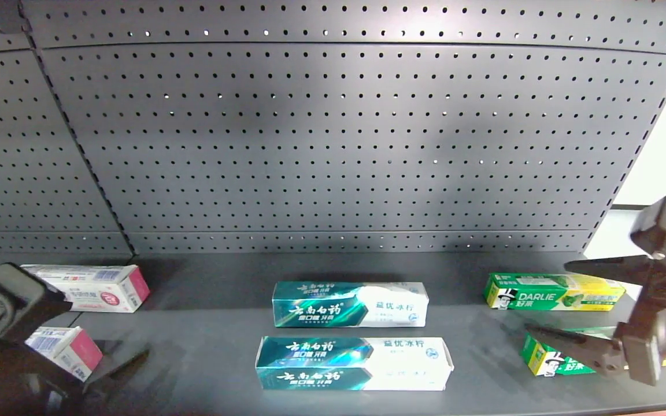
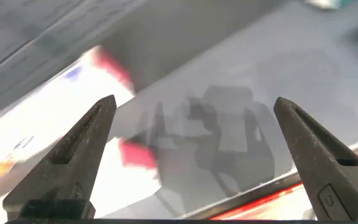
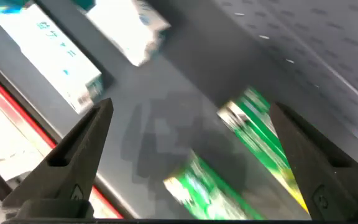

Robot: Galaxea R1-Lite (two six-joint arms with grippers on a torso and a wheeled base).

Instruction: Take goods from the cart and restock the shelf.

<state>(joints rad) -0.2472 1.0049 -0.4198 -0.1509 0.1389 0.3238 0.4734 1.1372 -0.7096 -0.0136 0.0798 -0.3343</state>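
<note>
Plainly, both tools are carried empty. The left gripper (image 2: 194, 102) is spread wide with nothing between its fingers. It is held at the lower left of the head view, just over the front one of two pink-and-white boxes (image 1: 67, 349) that are laid on the shelf deck (image 1: 211, 323). The right gripper (image 3: 192, 106) is likewise spread wide and empty. At the right edge of the head view its fingers are seen across the right ends of two green-and-yellow boxes (image 1: 552, 292), one behind the other, though whether either box is touched cannot be told. Between these pairs, at the lower centre, two teal-and-white boxes (image 1: 350, 303) are laid one behind the other, lengthwise along the deck and well apart from both grippers. Behind everything the grey pegboard back (image 1: 333, 144) is seen, and a red front edge (image 3: 17, 106) is seen along the deck. With six boxes set down and nothing gripped, a placing step is judged to be done and a fetching step to be due. For the next move, both arms would need to be drawn back over the front edge without any box being nudged. Fresh goods would then need to be taken from the cart and brought to a bare part of the deck.
</note>
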